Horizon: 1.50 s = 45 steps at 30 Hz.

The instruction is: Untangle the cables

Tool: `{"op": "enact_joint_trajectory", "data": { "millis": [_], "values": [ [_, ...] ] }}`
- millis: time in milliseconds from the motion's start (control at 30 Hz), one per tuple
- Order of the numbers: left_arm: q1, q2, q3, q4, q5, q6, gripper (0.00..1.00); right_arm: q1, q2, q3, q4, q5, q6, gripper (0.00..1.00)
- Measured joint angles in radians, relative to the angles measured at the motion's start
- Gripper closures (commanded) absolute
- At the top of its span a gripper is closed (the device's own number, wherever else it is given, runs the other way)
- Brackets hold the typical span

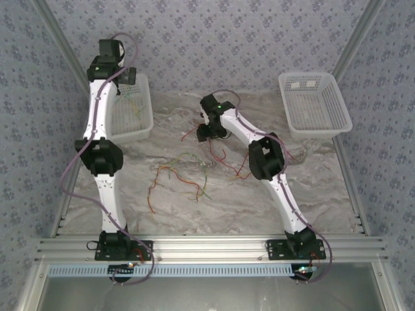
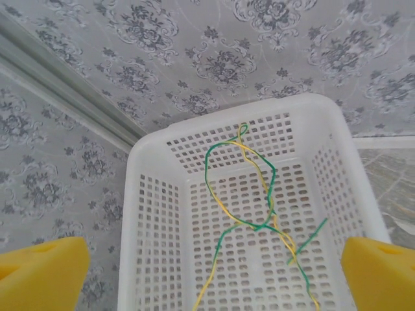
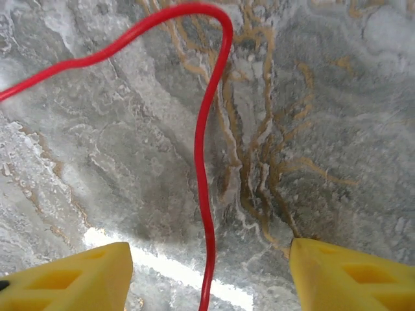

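Thin red, green, yellow and orange cables [image 1: 178, 173] lie loosely tangled on the marble table. A green cable [image 2: 211, 175] and a yellow cable [image 2: 259, 170], twisted together, rest inside the left white basket [image 2: 152, 214]. My left gripper [image 2: 214, 259] hangs above them, open wide and holding nothing; from above it [image 1: 126, 76] sits over that basket's far end. My right gripper [image 3: 209, 259] is low over the table with a red cable [image 3: 201, 149] running between its yellow fingers [image 3: 97, 272], which stand apart and clear of the wire. From above it [image 1: 204, 129] is near the table's middle.
A second white basket [image 1: 314, 129] stands at the back right of the table [image 1: 324, 188]. The left basket [image 1: 139, 126] is at the back left, against the patterned wall. An aluminium rail [image 1: 207, 246] runs along the near edge.
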Motion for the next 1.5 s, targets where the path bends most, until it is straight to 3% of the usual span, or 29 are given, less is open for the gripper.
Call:
{"op": "enact_joint_trajectory", "data": {
  "millis": [100, 167, 367, 467, 733, 933, 1100, 1333, 1500],
  "values": [
    [-0.011, -0.101, -0.095, -0.006, 0.026, -0.043, 0.01, -0.006, 0.010, 0.006, 0.008, 0.026, 0.001, 0.77],
    [-0.043, -0.244, -0.285, 0.042, 0.033, -0.064, 0.01, -0.015, 0.016, 0.011, 0.016, 0.030, 0.002, 0.95],
    [-0.224, -0.817, -1.048, 0.382, 0.077, -0.196, 0.05, -0.027, 0.026, 0.054, 0.008, 0.029, 0.011, 0.98],
    [-0.258, -1.048, -1.339, 0.507, 0.068, -0.272, 0.07, -0.019, 0.018, 0.068, 0.002, 0.029, 0.016, 1.00],
    [-0.332, -1.268, -1.708, 0.602, -0.018, -0.397, 0.11, -0.021, -0.182, 0.052, -0.043, -0.019, 0.066, 1.00],
    [-0.429, -1.275, -1.740, 0.635, -0.084, -0.412, 0.15, -0.097, -0.433, 0.046, -0.034, -0.098, 0.132, 1.00],
    [-0.563, -1.206, -1.675, 0.691, -0.081, -0.360, 0.14, -0.264, -0.515, 0.063, -0.076, -0.053, 0.140, 1.00],
    [-0.621, -1.092, -1.592, 0.748, 0.063, -0.312, 0.16, -0.646, -0.369, 0.115, -0.109, 0.042, 0.068, 1.00],
    [-0.650, -1.013, -1.592, 0.755, 0.140, -0.305, 0.16, -0.766, -0.160, 0.189, -0.107, 0.040, 0.029, 1.00]
  ]
}}
